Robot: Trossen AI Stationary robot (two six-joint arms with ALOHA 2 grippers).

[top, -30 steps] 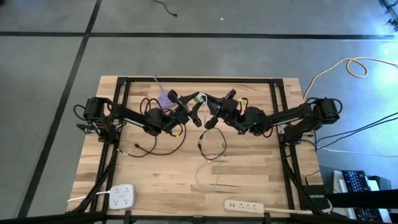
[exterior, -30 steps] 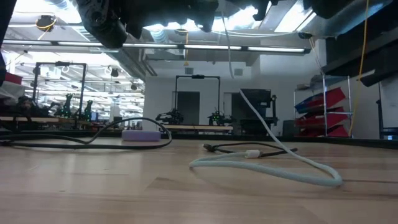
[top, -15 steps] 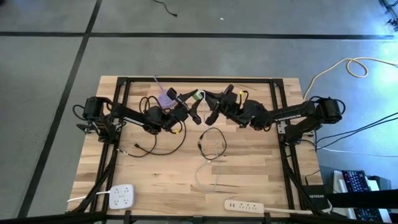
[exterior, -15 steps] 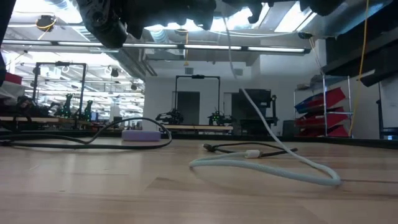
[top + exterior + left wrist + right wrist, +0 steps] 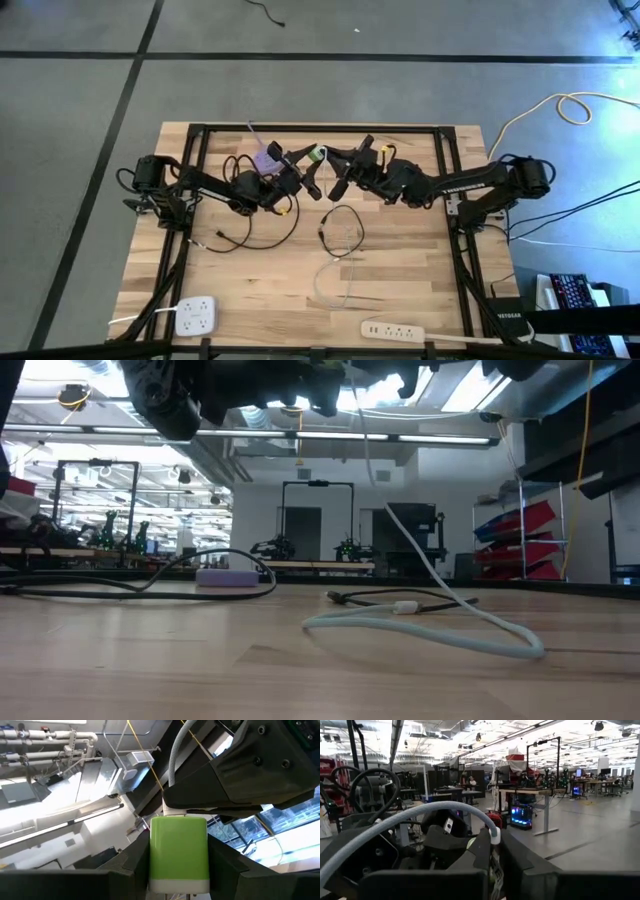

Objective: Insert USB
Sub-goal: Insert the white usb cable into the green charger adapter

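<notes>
Seen from above, the two arms are brought together over the far half of the wooden worktop [image 5: 250, 290], a little toward 12 o'clock from its middle. The left claw [image 5: 312, 160] is closed narrowly on a green charger block [image 5: 316, 154], which is held up in the air; in the left wrist view the green charger block [image 5: 178, 852] is seen gripped from both sides between the two dark fingers [image 5: 131, 862]. The right claw [image 5: 335, 165] is fully closed, and the plug end of a white USB cable [image 5: 340, 262] is pinched in it, facing the block from the 3 o'clock side. In the right wrist view the white USB cable [image 5: 395, 822] is seen to curve over the claw down to its white plug. The plug is very near the block, but whether it is already inside cannot be told. From the plug, the cable hangs down to the worktop and lies there in a loop toward 6 o'clock from the claws. A black cable [image 5: 345, 225] lies just beside this loop. A purple box [image 5: 264, 157] is found at 9 o'clock from the block. Near the 6 o'clock edge, a white power strip [image 5: 393, 330] and a white multi-socket adapter [image 5: 196, 316] are placed well apart.
</notes>
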